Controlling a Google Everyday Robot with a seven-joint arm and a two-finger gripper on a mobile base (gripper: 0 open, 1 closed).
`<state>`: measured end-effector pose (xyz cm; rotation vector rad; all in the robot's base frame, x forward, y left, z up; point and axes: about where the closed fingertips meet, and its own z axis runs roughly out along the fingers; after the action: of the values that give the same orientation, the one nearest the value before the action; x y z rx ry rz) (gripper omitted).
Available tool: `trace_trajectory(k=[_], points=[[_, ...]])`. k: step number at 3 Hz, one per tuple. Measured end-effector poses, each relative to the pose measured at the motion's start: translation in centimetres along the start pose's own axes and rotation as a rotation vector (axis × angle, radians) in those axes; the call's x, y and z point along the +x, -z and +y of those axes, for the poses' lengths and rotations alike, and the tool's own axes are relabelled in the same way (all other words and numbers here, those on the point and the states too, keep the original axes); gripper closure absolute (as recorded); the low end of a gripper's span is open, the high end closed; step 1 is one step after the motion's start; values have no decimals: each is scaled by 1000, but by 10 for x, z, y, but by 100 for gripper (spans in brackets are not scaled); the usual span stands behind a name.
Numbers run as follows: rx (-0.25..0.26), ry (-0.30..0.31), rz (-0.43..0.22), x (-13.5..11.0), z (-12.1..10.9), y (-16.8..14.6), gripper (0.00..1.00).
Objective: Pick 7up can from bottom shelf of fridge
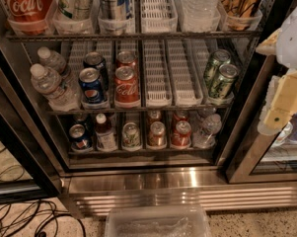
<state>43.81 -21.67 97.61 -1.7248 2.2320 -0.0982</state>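
Note:
The fridge (138,181) stands open in front of me, with wire racks and a ribbed steel base. On the bottom shelf (143,151) the 7up can (131,135) stands upright in the third lane from the left, green and white with a silver top. A small bottle (105,132) is to its left and a red can (157,134) to its right. My gripper (278,107) hangs at the right edge of the view, outside the fridge opening, in front of the right door frame. It is well to the right of the 7up can and slightly higher, and holds nothing that I can see.
The bottom shelf also holds a Pepsi can (80,136), another red can (180,133) and a water bottle (207,130). The middle rack holds cola cans (126,85), Pepsi cans, water bottles and slim green cans (219,78). A clear plastic bin (158,222) sits on the floor in front; cables (19,221) lie at left.

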Motion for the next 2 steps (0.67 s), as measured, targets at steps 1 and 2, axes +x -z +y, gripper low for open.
trace_trajectory(k=[1,2], points=[[0,0,0,0,0,0,0],[9,-20,-10,5,4,-21,0]])
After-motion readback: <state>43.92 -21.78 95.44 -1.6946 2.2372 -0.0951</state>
